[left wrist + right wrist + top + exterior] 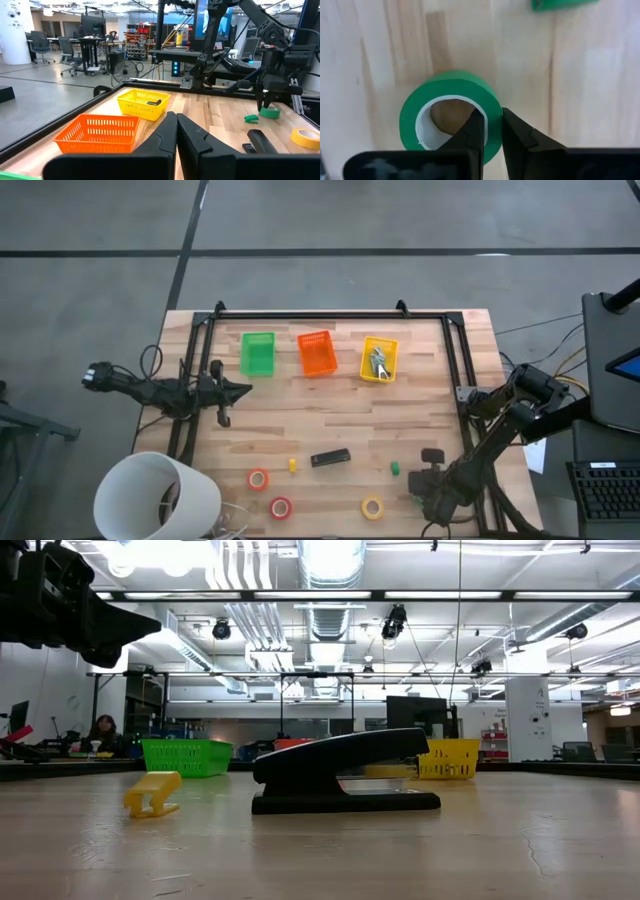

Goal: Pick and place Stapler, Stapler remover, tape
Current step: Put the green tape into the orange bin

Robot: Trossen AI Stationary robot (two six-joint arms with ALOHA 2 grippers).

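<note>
Green tape (451,116) — seemingly between right jaws

Left tool (176,131) over the bench (220,112), fingers pressed together

Past its dark fingers (165,137) stand an orange basket (97,132) and, farther off, a yellow basket (144,103). Across the bench the right tool (266,102) hangs just above the green tape (270,112); a small green block (251,118), the black stapler (261,141) and yellow tape (305,137) lie nearby.

Green tape (451,112), pale core, around one dark finger (473,131) of right gripper (492,131). Baskets: green (258,353), orange (317,352), yellow (379,359). Stapler (330,458) black. Table (430,380) light wood.
</note>
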